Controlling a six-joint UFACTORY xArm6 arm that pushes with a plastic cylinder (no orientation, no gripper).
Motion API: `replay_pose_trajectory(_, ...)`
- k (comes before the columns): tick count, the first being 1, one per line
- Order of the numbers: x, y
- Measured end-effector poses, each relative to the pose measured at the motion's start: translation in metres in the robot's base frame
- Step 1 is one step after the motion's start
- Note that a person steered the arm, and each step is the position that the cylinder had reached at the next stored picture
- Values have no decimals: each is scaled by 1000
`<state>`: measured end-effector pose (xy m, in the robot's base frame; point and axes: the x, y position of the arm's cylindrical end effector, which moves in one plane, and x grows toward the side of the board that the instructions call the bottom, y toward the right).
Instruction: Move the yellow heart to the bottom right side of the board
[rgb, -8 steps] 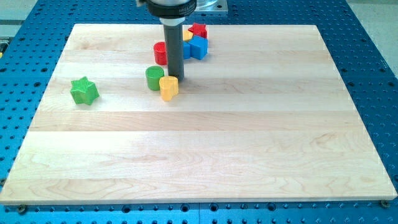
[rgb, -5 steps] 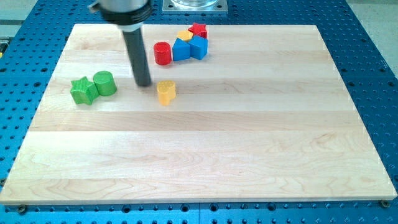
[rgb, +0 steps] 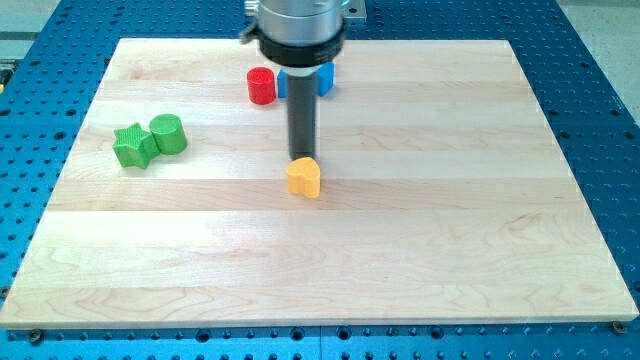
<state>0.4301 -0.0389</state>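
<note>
So my tip (rgb: 302, 158) sits touching the upper edge of the yellow heart (rgb: 304, 177) near the frame's middle, no claw here to open or close, and I'd push steadily down-right, staying centred behind it so it doesn't slip sideways.

- My tip (rgb: 302, 158) touches the heart (rgb: 304, 177) from the view's top, mid-tabletop (rgb: 420, 230).
- Star (rgb: 132, 146) and cylinder (rgb: 168, 134) touch at the view's left.
- Another cylinder (rgb: 261, 86) sits top-centre.
</note>
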Motion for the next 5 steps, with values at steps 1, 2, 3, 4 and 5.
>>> replay_pose_trajectory(1, 43, 31)
replay_pose_trajectory(2, 61, 148)
replay_pose_trajectory(3, 66, 165)
replay_pose_trajectory(4, 73, 198)
replay_pose_trajectory(5, 83, 213)
